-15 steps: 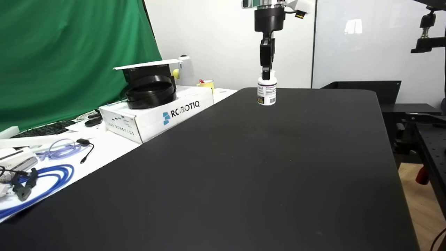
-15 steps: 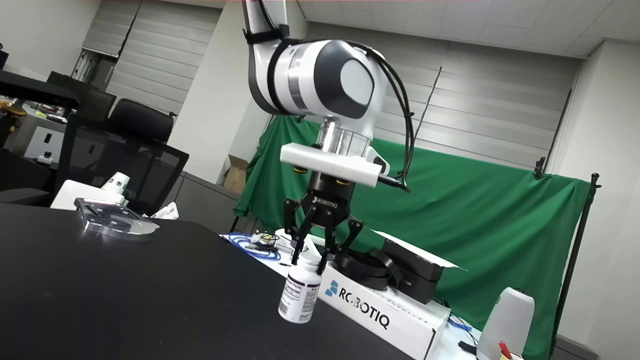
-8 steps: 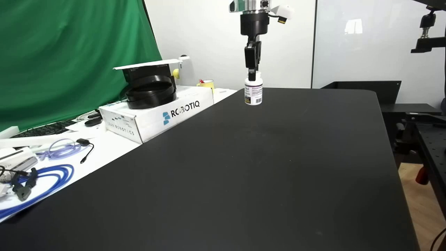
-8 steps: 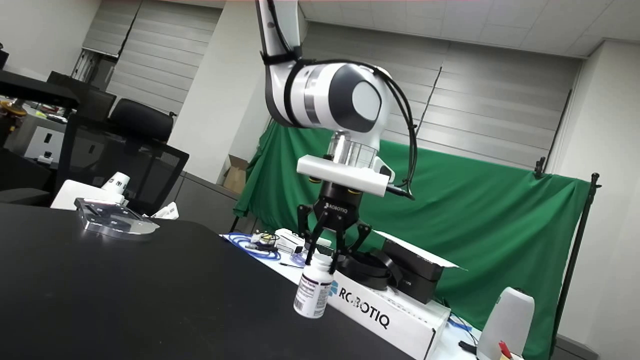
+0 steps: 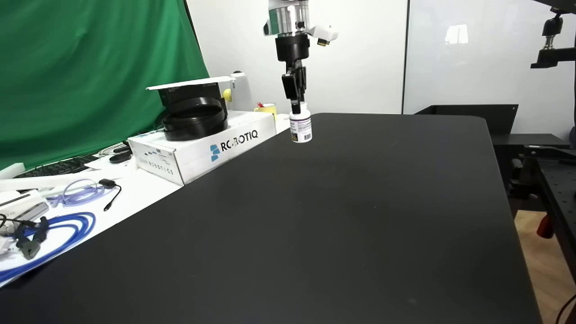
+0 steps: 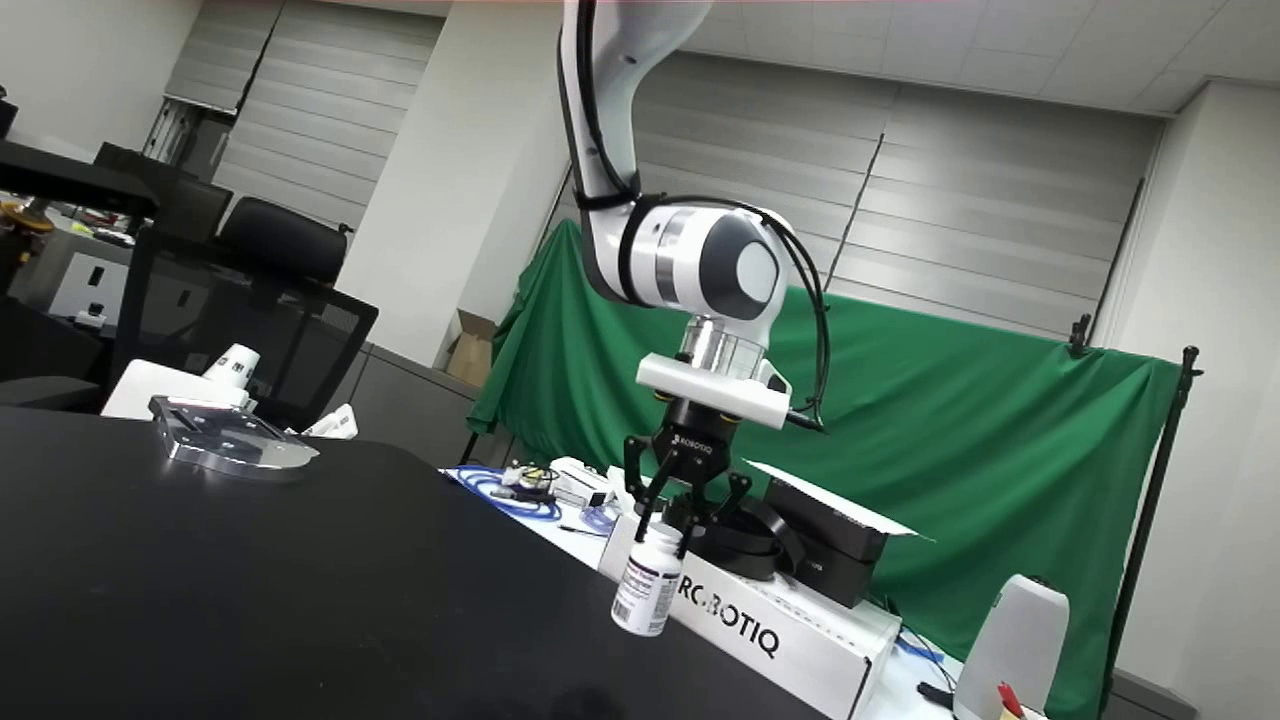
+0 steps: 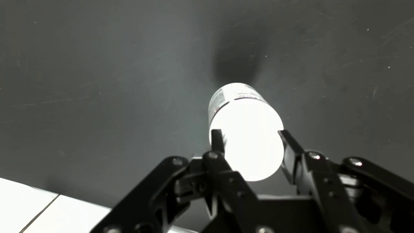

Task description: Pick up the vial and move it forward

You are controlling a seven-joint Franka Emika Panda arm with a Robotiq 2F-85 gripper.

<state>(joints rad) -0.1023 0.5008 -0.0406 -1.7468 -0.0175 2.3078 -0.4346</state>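
Observation:
The vial is a small white bottle with a printed label. It shows in both exterior views (image 5: pixel 301 129) (image 6: pixel 645 592) and in the wrist view (image 7: pixel 243 113). My gripper, in both exterior views (image 5: pixel 295 109) (image 6: pixel 662 545), is shut on the vial's narrow top with one finger on each side. The vial hangs roughly upright above the black table (image 5: pixel 342 211), near the edge by the white box. In the wrist view my gripper (image 7: pixel 249 131) has its fingers beside the glaring white top, whose details are washed out. The exact height above the table is hard to tell.
A long white ROBOTIQ box (image 5: pixel 216 148) stands along the table's side, with black rings (image 5: pixel 195 121) on it; it also shows behind the vial (image 6: pixel 735 620). A clear plastic plate (image 6: pixel 235 445) lies on the table. Blue cables (image 5: pixel 72 236) and a yellow mug (image 5: pixel 268 109) are beyond the edge.
The arm has carried the vial toward the white box's side of the table and come lower. The gripper has stayed shut on the vial throughout.

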